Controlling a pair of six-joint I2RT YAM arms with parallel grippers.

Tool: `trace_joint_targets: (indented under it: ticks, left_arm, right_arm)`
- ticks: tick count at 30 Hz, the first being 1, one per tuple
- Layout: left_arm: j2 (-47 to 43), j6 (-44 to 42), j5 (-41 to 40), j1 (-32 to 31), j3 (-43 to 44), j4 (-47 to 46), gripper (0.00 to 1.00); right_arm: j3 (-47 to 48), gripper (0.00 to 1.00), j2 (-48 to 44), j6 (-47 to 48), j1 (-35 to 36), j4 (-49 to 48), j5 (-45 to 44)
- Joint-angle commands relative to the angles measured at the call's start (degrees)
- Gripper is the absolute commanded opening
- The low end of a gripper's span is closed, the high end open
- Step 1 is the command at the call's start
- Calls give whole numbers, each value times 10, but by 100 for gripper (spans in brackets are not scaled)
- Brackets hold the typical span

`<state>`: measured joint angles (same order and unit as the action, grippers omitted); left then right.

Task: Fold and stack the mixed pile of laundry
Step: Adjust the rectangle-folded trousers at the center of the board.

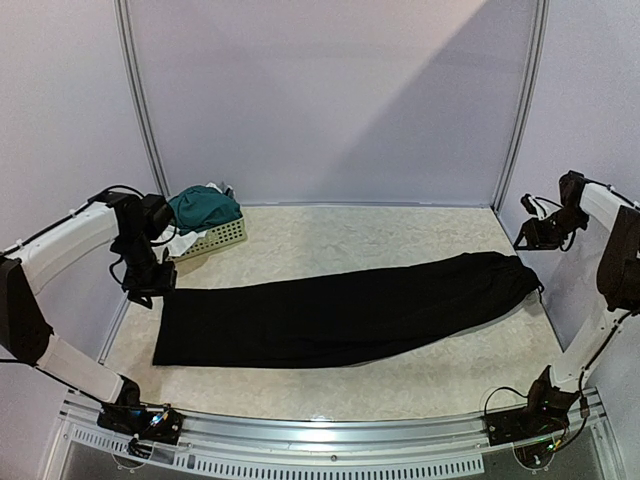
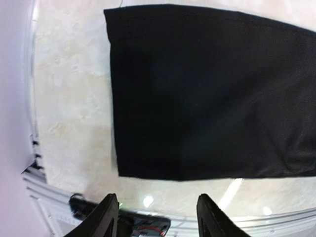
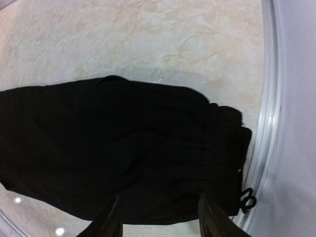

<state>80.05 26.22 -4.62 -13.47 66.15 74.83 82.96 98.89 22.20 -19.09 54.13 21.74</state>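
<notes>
Wide open and empty, left pincer and right pincer hover over hem and waistband of the black trousers spread flat across the desk; folding seemingly comes next, needing each to descend and pinch its end.

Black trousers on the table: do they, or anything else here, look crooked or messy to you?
Slightly. The black trousers lie flat but slanted, their waistband end farther back at the right. Behind them at the left, teal shorts and a white cloth bulge out of a small basket, unfolded.
</notes>
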Motion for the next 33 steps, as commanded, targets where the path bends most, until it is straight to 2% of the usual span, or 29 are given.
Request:
trace_joint_targets:
  ticks: [1,4,11,14,19,28,33]
  left_arm:
    - [-11,6,69,56,-87,-170,56]
    - [-29,-8,98,77,-139,-242,58]
    - [8,-39,156,171,-187,-271,58]
    - [60,-64,205,201,-178,-275,57]
    - [124,-83,205,220,-143,-257,55]
    - [233,-89,225,243,-141,-262,50]
    - [158,-84,189,244,-122,-238,51]
  right_arm:
    - [-33,53,-37,21,19,21,18]
    - [-39,53,-47,26,21,24,17]
    - [-37,53,-41,32,22,24,30]
    - [-38,53,-37,31,23,24,39]
    - [-47,52,-39,37,23,22,43]
    - [-36,52,-39,48,23,32,47]
    - [-33,52,-39,47,23,35,54]
